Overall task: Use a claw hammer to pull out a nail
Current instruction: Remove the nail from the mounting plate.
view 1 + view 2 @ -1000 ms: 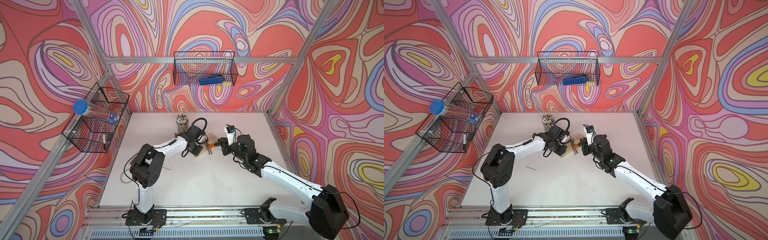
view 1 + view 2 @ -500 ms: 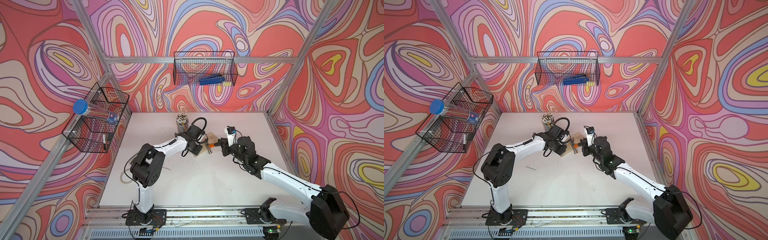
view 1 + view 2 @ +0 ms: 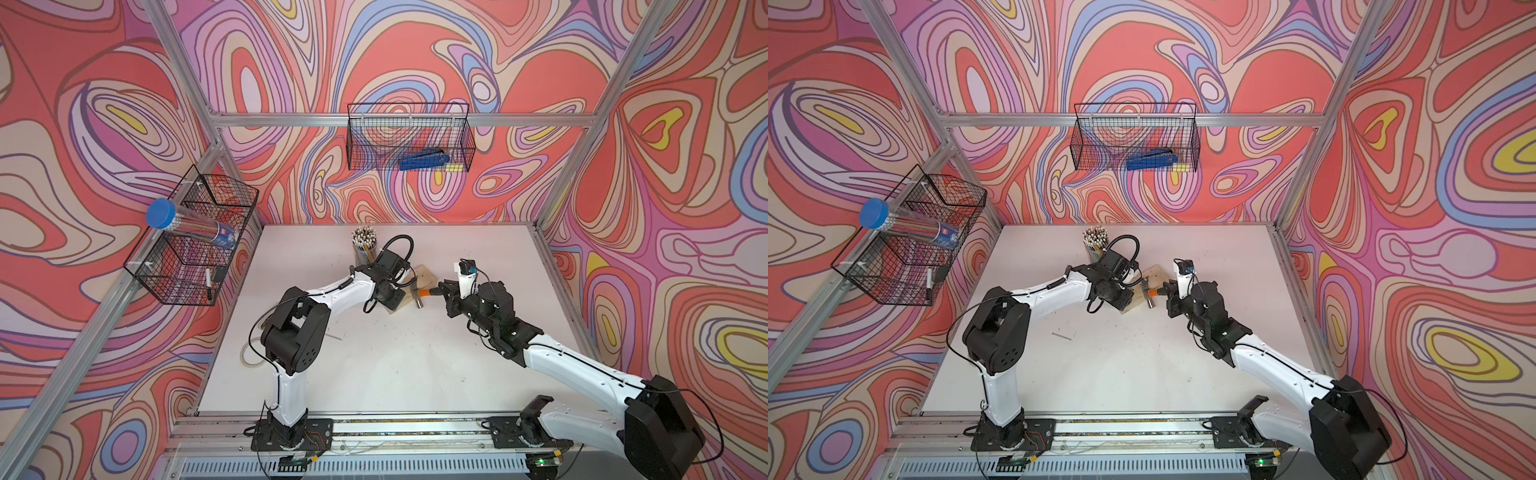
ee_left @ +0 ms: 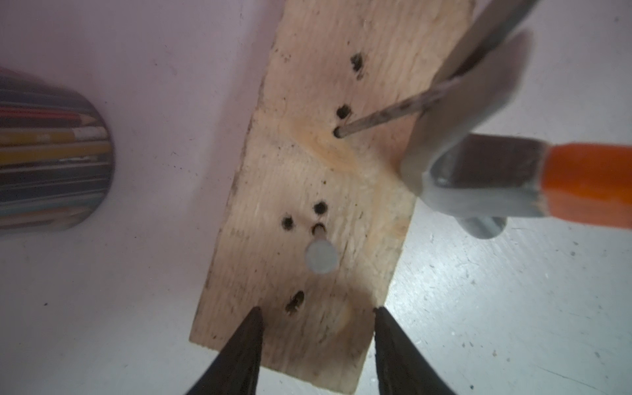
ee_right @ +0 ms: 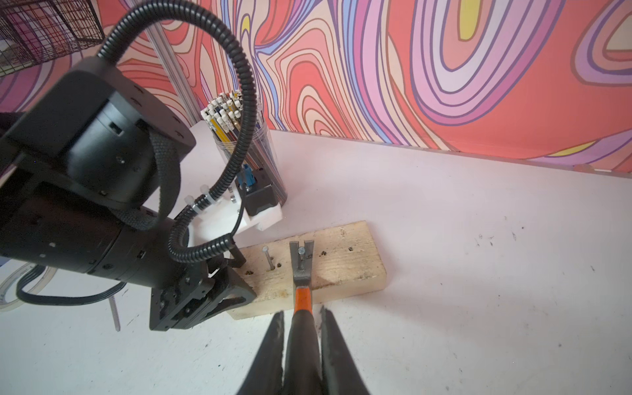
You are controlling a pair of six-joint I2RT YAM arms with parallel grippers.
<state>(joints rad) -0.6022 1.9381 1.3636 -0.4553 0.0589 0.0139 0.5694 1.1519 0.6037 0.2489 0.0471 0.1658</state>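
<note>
Toward the far middle of the table (image 3: 395,365), in both top views, I saw the wooden board (image 3: 424,275) (image 3: 1154,274) lying with the pencil cup (image 3: 365,245) just beyond it. The left gripper (image 3: 392,301) sat over the board's near end. The right gripper (image 3: 444,291) reached in from the right, clamped on the dark part of the handle of the claw hammer (image 3: 420,296) (image 3: 1151,295). The hammer's steel head lay at the board's right edge.

From the left wrist camera, the left gripper (image 4: 316,309) had its jaws apart, both tips over the end of the board (image 4: 307,171). I could not tell whether they pressed on it. The nail (image 4: 376,119) rose out of its hole, and its upper part was caught in the claw of the hammer (image 4: 455,171). A second nail (image 4: 321,256) stood nearer the fingers, among open holes.

From the right wrist camera, the right gripper (image 5: 301,312) was closed tight around the handle of the hammer (image 5: 302,284). The forked claw straddled the nail (image 5: 301,251) just under its head, above the board (image 5: 345,263). The second nail (image 5: 266,260) stood between the claw and the left gripper (image 5: 208,297).
</note>
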